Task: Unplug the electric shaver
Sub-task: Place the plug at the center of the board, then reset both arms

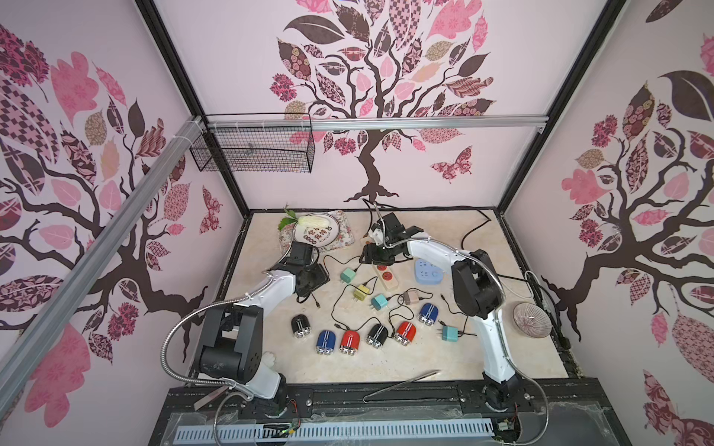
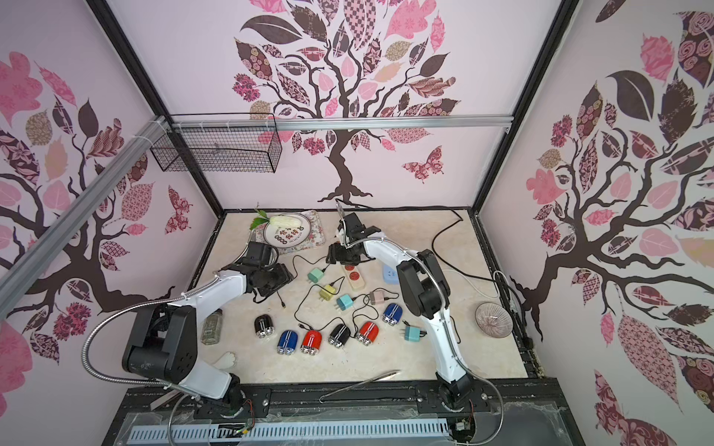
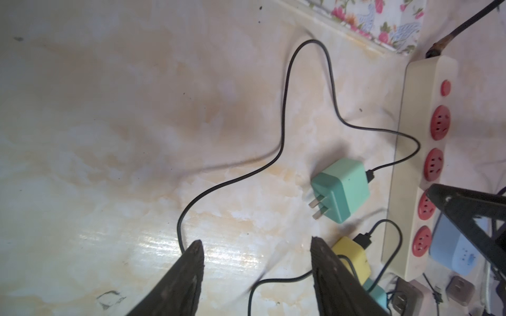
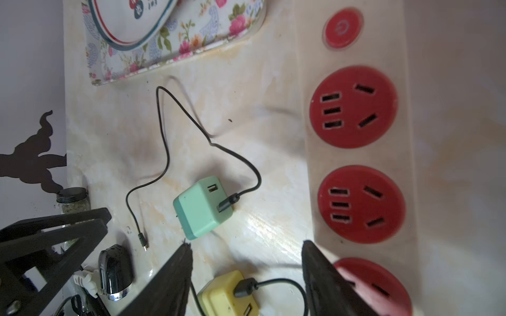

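Lying free: the green adapter (image 3: pixel 342 188) rests on its side on the marble table (image 3: pixel 109 136), just beside the cream power strip (image 3: pixel 410 131) but not touching it, with its two prongs bare.
Why there: this place, so near the sockets, suits a plug that is out of the strip; the red sockets that show fully are empty.
Left gripper (image 3: pixel 256 242): fingers spread, nothing between them, low over the table near the green adapter and the yellow adapter (image 3: pixel 353 257).
Right gripper (image 4: pixel 246 245): also spread and empty, over the edge of the power strip.
Why held so: I judge that wide, empty jaws over the strip fit a release, one arm for the strip and one for the plug.
Black cable (image 4: pixel 228 203): one end sits in the green adapter; its small plug (image 4: pixel 143 243) lies loose on the table.
Electric shaver (image 4: pixel 115 270): on the table, near that loose plug but apart from it, well away from the strip.
Its look: small, rounded, glossy black body with a shiny chrome end; no cable enters it.
Progress: the unplugging seems complete.
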Tool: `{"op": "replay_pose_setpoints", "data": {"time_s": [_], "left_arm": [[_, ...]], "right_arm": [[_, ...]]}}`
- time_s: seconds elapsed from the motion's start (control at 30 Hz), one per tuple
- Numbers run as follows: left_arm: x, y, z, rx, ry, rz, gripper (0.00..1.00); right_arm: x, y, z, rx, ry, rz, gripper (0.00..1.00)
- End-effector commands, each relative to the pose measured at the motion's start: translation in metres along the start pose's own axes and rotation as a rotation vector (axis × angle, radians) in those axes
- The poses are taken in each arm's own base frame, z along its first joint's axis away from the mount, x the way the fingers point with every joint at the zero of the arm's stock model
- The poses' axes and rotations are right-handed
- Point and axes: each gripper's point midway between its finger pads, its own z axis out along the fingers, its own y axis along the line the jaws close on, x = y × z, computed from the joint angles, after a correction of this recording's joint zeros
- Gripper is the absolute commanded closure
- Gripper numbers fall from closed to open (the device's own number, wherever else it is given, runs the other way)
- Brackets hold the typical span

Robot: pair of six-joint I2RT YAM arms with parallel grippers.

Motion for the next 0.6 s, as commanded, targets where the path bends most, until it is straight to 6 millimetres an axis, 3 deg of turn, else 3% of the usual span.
{"op": "replay_pose_setpoints", "data": {"time_s": [0.0, 0.3, 0.4, 0.57], "left_arm": [[-0.026, -0.028, -0.022, 0.088, -0.076, 0.017, 0.28], [-0.051, -0.052, -0.054, 0.151, -0.174, 0.069, 0.14], [-0.062, -0.055, -0.065, 0.142, -0.224, 0.087, 0.09], [-0.078, -0.051, -0.078, 0.099, -0.298, 0.106, 0.02]], "right_arm": [[-0.024, 0.022, -0.049, -0.009, -0.116, -0.063, 0.29], [-0.041, 0.012, -0.117, 0.051, -0.277, -0.076, 0.09], [-0.045, -0.006, -0.146, 0.096, -0.349, -0.056, 0.04], [-0.045, -0.052, -0.192, 0.142, -0.447, 0.022, 0.0]]}}
